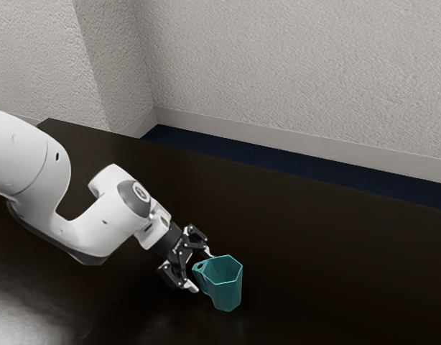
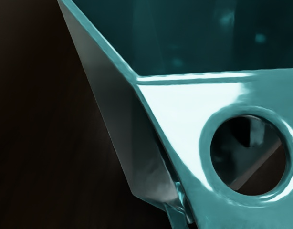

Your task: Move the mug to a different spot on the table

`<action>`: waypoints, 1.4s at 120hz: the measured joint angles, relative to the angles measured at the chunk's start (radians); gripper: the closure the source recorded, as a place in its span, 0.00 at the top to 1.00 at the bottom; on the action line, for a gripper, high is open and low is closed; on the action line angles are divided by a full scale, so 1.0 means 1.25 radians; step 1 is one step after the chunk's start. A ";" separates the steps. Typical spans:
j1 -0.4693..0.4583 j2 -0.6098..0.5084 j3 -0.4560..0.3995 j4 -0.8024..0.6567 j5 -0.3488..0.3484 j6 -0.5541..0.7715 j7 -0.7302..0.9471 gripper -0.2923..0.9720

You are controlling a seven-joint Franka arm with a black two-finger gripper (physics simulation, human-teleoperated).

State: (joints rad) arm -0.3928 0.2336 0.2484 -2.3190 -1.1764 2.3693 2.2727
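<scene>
A teal faceted mug (image 1: 224,282) stands upright on the dark table (image 1: 314,237), near its front edge. Its flat handle (image 1: 199,268) with a round hole points toward the arm on the exterior view's left. My black gripper (image 1: 200,270) is level with that handle, open, one finger on each side of it and both standing apart from it. In the wrist view the mug's handle (image 2: 223,109) and its hole lie very close under my hand, with the mug's rim and inside (image 2: 184,33) beyond.
The dark tabletop stretches wide to the exterior view's right and toward the back. A white wall (image 1: 292,65) with a pale baseboard runs behind the table's far edge.
</scene>
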 joint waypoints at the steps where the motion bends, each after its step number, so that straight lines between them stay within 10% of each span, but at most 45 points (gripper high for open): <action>1: 0.000 0.000 -0.001 -0.001 -0.001 0.000 0.000 0.77; 168: 0.000 -0.023 -0.007 -0.044 -0.056 -0.001 0.023 0.29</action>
State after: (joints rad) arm -0.3931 0.2047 0.2394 -2.3734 -1.2463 2.3686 2.3014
